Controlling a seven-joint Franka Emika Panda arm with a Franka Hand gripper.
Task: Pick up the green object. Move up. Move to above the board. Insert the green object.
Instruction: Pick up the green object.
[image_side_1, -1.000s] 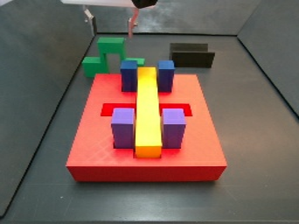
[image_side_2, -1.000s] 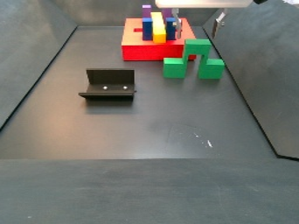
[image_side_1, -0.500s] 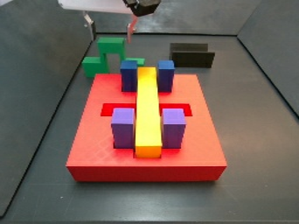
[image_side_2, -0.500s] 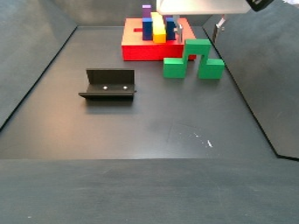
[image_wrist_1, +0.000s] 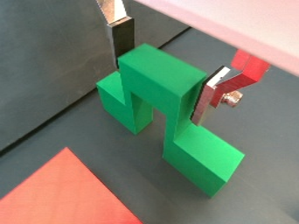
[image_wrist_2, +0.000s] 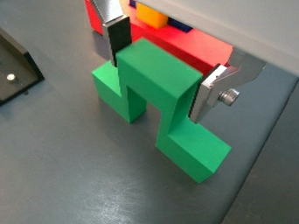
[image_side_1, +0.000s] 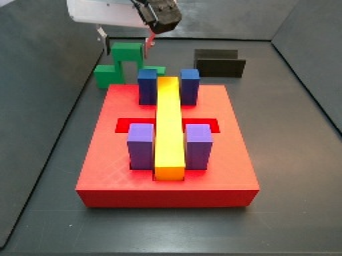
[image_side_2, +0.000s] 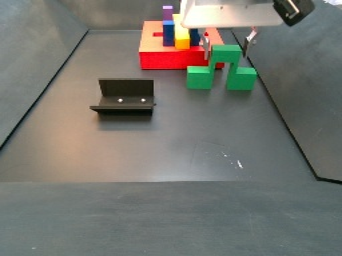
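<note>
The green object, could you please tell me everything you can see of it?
The green object is a matte, plastic-looking arch: a flat top bridging two legs that end in longer feet. It stands upright on the dark floor, beside the red board. The gripper straddles its top, one silver finger on each side; whether the pads touch it cannot be told. It is not lifted.

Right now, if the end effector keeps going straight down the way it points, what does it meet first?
Likely the green object: in both wrist views the open end effector hangs over its top bar, one finger on each side. How far above is unclear.
</note>
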